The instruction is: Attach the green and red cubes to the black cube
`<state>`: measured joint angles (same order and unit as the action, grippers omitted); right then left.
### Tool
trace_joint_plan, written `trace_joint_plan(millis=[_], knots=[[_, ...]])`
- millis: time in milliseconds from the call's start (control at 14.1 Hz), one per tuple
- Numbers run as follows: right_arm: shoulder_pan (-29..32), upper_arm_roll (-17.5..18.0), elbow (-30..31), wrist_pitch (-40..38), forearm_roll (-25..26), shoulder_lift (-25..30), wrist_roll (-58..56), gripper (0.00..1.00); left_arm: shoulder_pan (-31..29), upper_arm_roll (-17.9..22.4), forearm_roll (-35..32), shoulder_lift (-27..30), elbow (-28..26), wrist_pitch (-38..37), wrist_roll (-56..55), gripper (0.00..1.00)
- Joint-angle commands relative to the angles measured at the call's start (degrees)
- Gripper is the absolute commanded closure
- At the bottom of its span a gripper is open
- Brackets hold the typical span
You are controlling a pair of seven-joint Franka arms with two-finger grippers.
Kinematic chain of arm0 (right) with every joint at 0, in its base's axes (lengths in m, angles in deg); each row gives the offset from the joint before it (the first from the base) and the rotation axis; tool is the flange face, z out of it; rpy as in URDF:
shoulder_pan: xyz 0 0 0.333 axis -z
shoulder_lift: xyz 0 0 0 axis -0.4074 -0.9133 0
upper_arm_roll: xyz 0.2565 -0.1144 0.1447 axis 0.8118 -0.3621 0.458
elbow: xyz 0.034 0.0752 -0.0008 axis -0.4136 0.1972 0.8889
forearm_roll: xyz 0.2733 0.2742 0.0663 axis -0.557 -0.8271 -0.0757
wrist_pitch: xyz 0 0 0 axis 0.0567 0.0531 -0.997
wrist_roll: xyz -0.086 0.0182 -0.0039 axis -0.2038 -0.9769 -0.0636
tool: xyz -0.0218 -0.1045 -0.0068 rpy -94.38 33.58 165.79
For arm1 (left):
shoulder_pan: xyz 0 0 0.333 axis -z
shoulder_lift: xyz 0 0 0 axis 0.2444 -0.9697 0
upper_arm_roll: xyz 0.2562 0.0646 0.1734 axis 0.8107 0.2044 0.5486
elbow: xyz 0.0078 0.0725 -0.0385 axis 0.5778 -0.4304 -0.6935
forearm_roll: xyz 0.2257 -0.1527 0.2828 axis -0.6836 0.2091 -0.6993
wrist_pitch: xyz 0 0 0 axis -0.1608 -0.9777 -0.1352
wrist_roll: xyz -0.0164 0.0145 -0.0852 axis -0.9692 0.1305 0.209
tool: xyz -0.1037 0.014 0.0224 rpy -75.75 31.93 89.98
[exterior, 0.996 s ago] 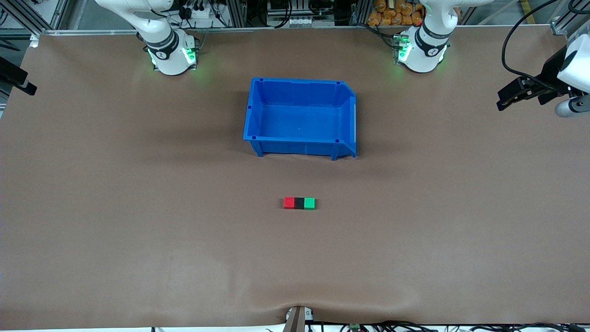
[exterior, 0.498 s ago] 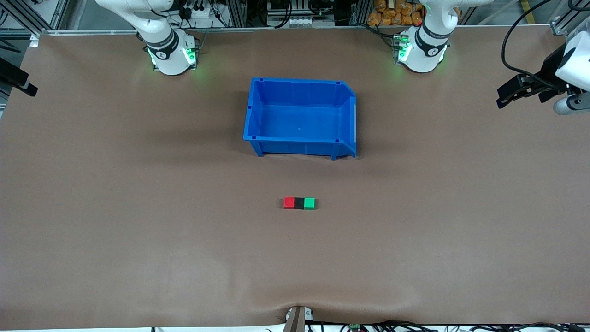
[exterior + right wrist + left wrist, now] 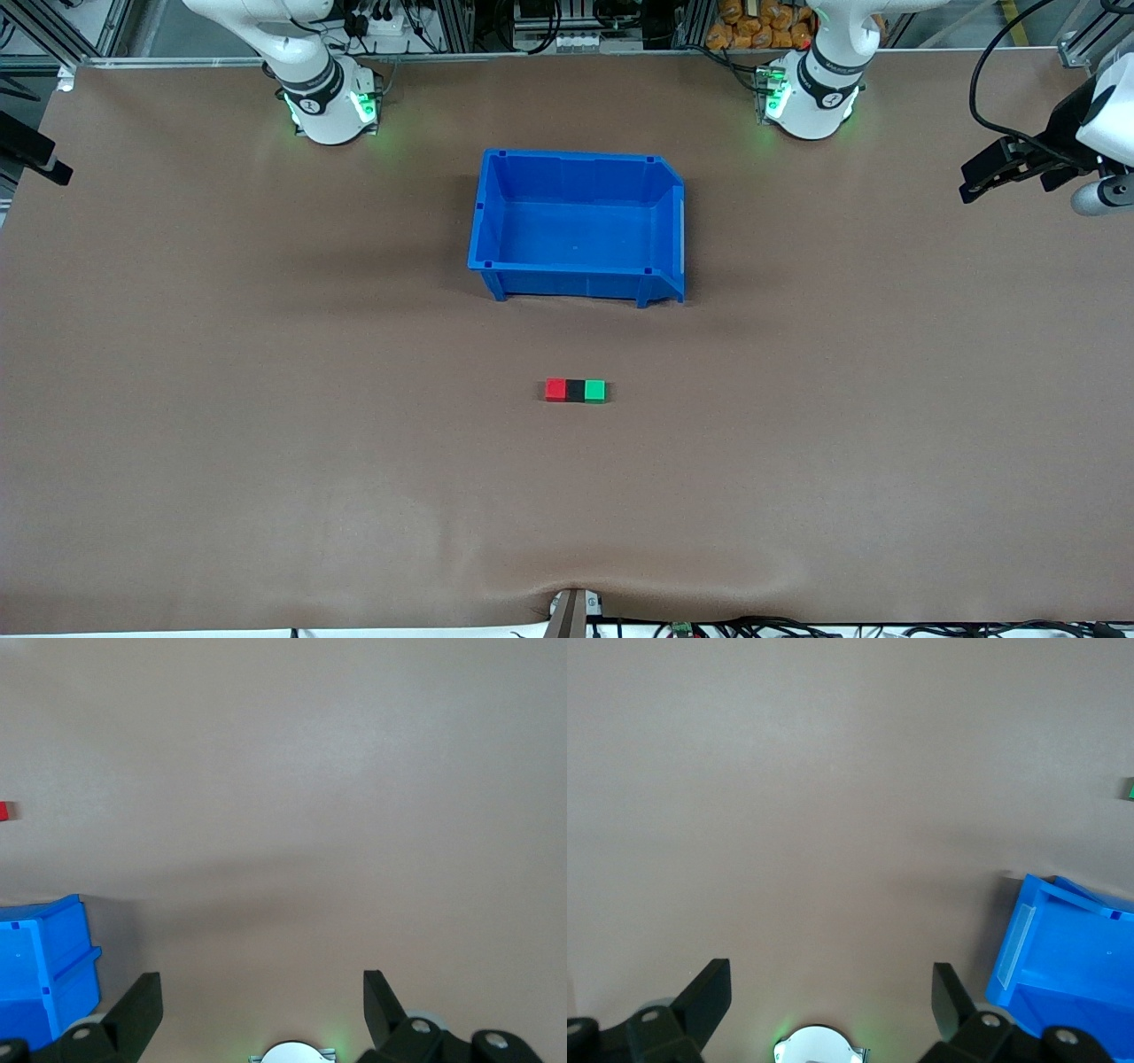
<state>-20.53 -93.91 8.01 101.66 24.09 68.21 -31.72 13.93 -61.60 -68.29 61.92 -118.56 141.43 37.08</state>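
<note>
The red cube point(image 3: 555, 390), the black cube point(image 3: 576, 390) and the green cube point(image 3: 595, 391) lie touching in one row on the brown table, black in the middle, nearer to the front camera than the blue bin point(image 3: 496, 266). My left gripper point(image 3: 970, 188) is up in the air over the table's edge at the left arm's end, open and empty point(image 3: 828, 992). My right gripper point(image 3: 53, 167) is over the table's edge at the right arm's end, open and empty point(image 3: 261, 997). The green cube point(image 3: 1130, 788) shows at the edge of the left wrist view, the red cube point(image 3: 3, 811) at the edge of the right wrist view.
The blue bin stands empty in the middle of the table, between the two arm bases and the cubes; it also shows in the left wrist view point(image 3: 1063, 966) and the right wrist view point(image 3: 44, 974). Cables run along the table's front edge.
My left gripper has drifted a little farther out over the table's edge. The cubes, the bin and the right arm have not moved.
</note>
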Motion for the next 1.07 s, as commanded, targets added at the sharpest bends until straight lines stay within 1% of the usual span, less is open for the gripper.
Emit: trace_joint_plan(millis=[0,285,640,854,996], knots=[[0.45,0.18,-0.99,-0.78,-1.03,-0.46,0.44,0.0,-0.22,-0.16,-1.08,0.0,0.85,-1.22,3.26,0.0],[0.36,0.01,-0.99,-0.78,-1.03,-0.46,0.44,0.0,-0.4,0.28,-1.0,-0.18,0.94,-1.22,4.85,0.0],[0.36,0.09,-0.99,-0.69,-1.03,-0.46,0.35,0.0,-0.22,0.2,-1.17,-0.35,1.11,-1.22,4.33,0.0],[0.71,0.18,-0.99,-0.69,-1.03,-0.46,0.27,0.0,-0.4,0.28,-1.08,-1.75,3.74,-1.22,4.5,0.0],[0.71,0.18,-0.99,-0.6,-1.03,-0.55,0.27,0.0,-0.22,0.28,-1.17,-1.76,3.93,-1.22,4.33,0.0]])
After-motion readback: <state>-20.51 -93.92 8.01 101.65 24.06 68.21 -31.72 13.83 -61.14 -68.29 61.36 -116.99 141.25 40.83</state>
